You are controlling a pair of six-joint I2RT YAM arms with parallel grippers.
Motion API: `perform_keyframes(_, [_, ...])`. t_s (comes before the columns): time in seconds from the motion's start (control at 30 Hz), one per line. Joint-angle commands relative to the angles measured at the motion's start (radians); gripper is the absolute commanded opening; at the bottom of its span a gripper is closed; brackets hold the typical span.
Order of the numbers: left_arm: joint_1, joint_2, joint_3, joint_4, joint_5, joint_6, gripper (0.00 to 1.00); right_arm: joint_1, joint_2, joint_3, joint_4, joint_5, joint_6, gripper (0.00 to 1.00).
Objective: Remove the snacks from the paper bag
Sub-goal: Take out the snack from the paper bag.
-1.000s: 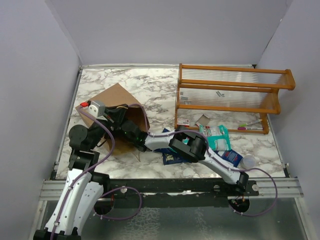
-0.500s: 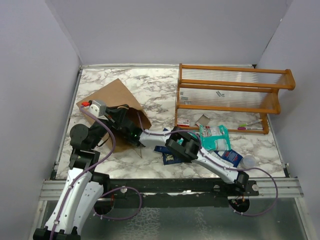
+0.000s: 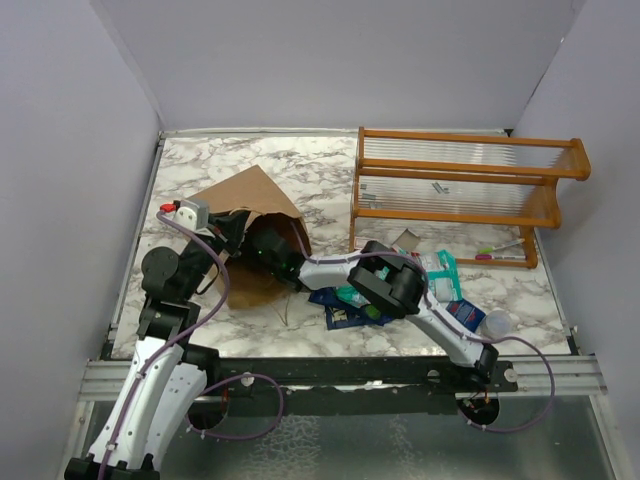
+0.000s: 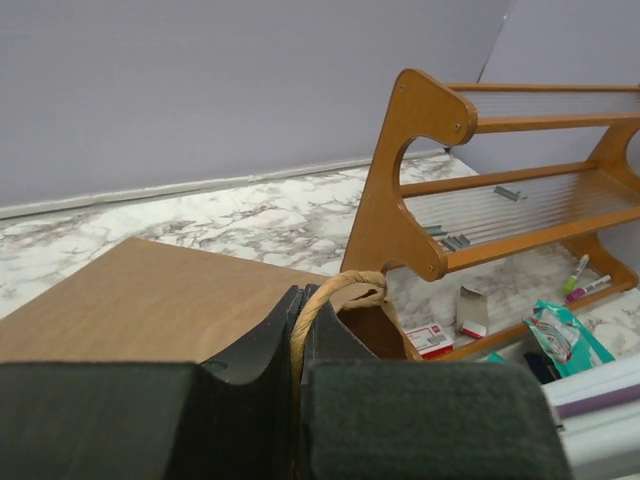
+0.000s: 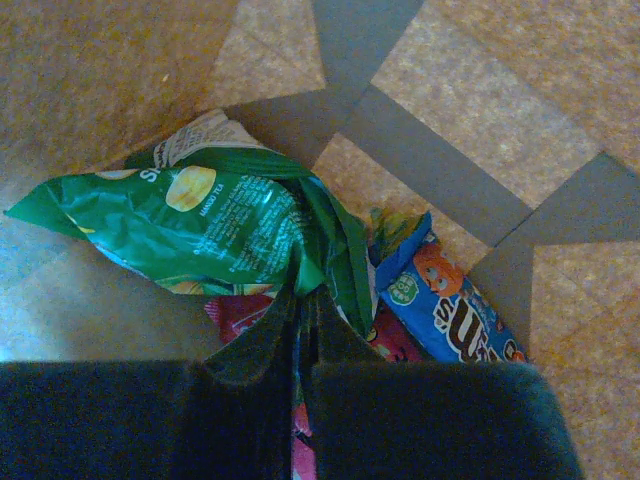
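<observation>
Right wrist view is showing the right gripper [image 5: 300, 300] deep inside the paper bag [image 5: 120, 60], its jaws pinching closed on the near edge of the green packet [image 5: 210, 225]. That packet is stretching away to the gripper's left; the blue packet [image 5: 450, 300] is lying just to the right, and a pink-red packet [image 5: 235, 312] is peeking out beneath. The left gripper [image 4: 300, 310] is clamping the bag's handle [image 4: 335, 292], so I judge the withdrawal is going straight back through the mouth.

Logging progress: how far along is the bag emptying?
Done: teal packet and dark blue packets lie on the table. In hand: right jaws pinch the green packet inside the paper bag; left jaws hold its handle. Left: a blue packet and a pink-red packet inside.
</observation>
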Motion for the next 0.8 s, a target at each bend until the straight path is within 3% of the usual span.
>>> perform_keyframes(0.0, [0.001, 0.004, 0.035, -0.009, -0.099, 0.006, 0.0, 0.025, -0.162, -0.16, 0.043, -0.081, 0.011, 0.01])
perform_keyframes(0.2, [0.007, 0.019, 0.038, -0.009, -0.133, -0.008, 0.0, 0.036, -0.316, -0.422, 0.127, -0.187, 0.095, 0.01])
perform_keyframes(0.33, [0.014, 0.015, 0.039, -0.017, -0.152, -0.008, 0.0, 0.036, -0.376, -0.506, 0.152, -0.17, 0.103, 0.01])
perform_keyframes(0.47, [0.017, 0.014, 0.044, -0.031, -0.178, -0.01, 0.0, 0.033, -0.371, -0.51, 0.169, -0.069, 0.074, 0.01])
perform_keyframes(0.77, [0.018, -0.012, 0.046, -0.056, -0.263, -0.001, 0.0, 0.035, -0.493, -0.562, 0.091, -0.173, 0.044, 0.02])
